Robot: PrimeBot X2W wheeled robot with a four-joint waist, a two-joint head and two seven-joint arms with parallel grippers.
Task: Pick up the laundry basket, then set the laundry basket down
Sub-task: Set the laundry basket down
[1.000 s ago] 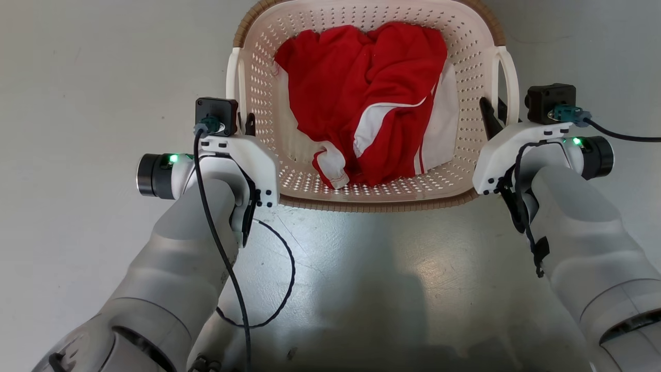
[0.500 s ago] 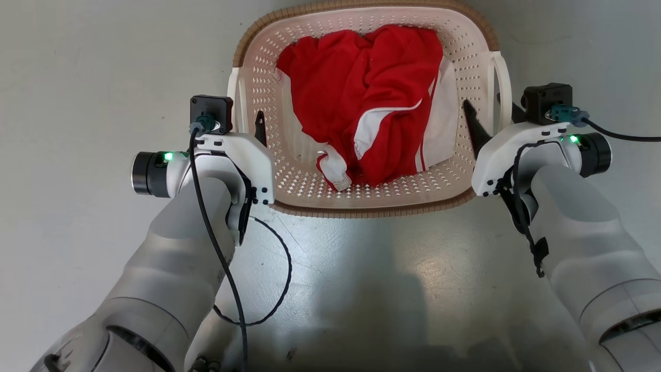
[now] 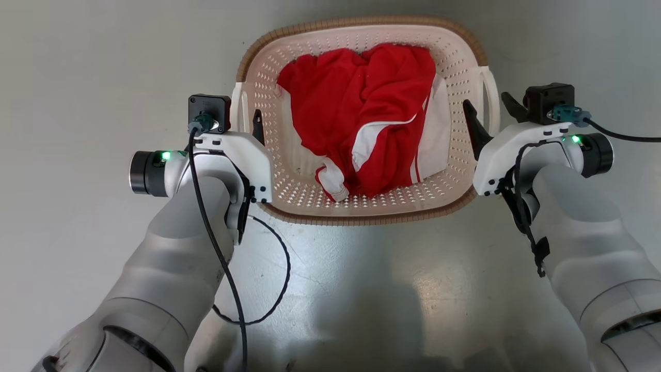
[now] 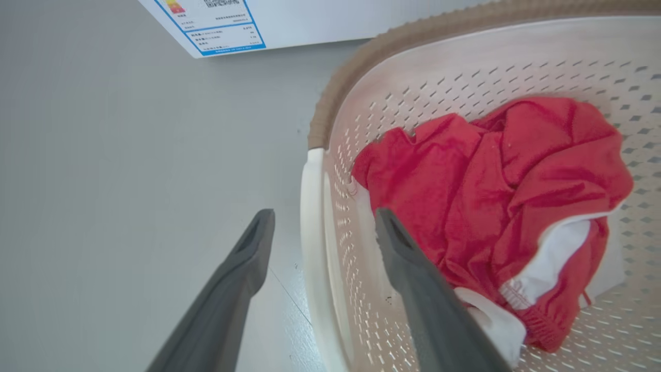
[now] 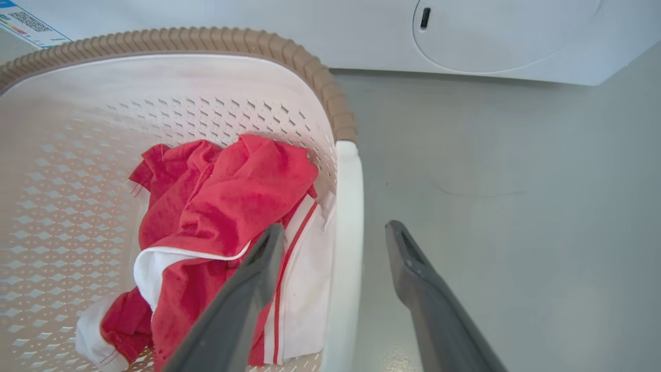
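Writing: a blue-bordered label sits on a white appliance panel at the top of the left wrist view, with small coloured bars at its upper edge. The print is too small to read. The right wrist view catches a corner of the label. It also shows the appliance front with a round door outline and a dark slot.

The laundry basket stands on the grey floor between the two arms, with a crumpled red and white garment inside.

The left end effector is spread wide and straddles the left white handle, one finger inside the basket and one outside over the floor. Neither finger touches the handle.

The right end effector is also wide, across the right white handle. Its inner finger is over the garment and its outer finger over the floor, both clear of the handle.

The head view gives the whole basket outline, both pale forearms, green wrist lights and a black cable looping by the left arm. The wrist views add the handle gaps close up.
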